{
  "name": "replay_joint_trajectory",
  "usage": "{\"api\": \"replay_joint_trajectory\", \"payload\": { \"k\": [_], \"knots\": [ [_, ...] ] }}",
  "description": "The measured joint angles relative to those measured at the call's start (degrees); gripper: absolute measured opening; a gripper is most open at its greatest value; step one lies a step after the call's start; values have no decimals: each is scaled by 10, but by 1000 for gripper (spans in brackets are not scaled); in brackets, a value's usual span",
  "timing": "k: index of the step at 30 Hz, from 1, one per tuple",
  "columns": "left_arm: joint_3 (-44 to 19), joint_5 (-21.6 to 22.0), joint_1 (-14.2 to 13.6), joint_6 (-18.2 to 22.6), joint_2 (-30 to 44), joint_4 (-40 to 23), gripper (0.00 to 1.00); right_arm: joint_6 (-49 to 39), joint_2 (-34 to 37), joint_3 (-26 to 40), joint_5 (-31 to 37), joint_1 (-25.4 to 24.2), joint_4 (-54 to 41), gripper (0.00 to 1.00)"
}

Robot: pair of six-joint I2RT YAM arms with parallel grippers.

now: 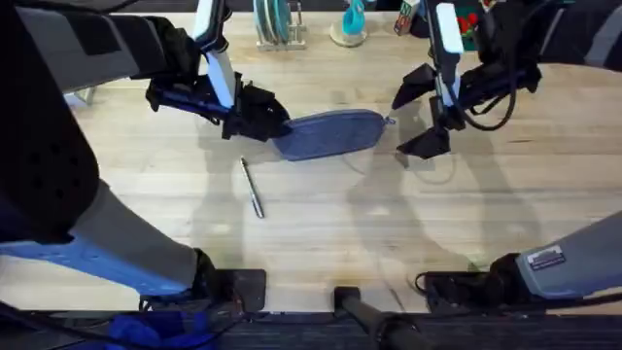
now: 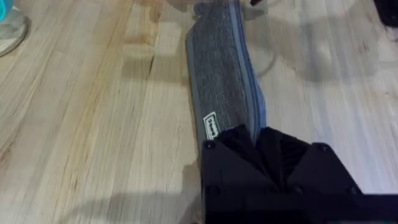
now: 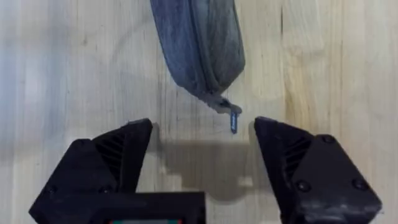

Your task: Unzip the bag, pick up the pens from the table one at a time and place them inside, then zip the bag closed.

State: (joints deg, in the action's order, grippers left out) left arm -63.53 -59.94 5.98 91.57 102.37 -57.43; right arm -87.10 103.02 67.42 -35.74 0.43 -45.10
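Right gripper (image 3: 202,155) agape beside bag (image 1: 330,133) end, pull tab (image 3: 234,120) between.

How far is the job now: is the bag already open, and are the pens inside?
Nothing looks finished. The left gripper pins the bag at one end; the right gripper is open at the zipper pull. Unzipping, loading the silver pen and zipping remain.
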Motion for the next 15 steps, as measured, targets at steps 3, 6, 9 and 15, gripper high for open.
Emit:
{"api": "replay_joint_trajectory", "payload": {
  "k": [3,6,9,15],
  "knots": [
    [0,0,0,0,0,0,42,-17,6,0,-6,-6,0,996],
    [0,0,0,0,0,0,42,-36,14,2,-13,-7,0,996],
    [0,0,0,0,0,0,42,-57,28,3,-16,-7,5,993],
    [0,0,0,0,0,-8,42,-75,44,3,-18,-7,39,992]
  ]
}}
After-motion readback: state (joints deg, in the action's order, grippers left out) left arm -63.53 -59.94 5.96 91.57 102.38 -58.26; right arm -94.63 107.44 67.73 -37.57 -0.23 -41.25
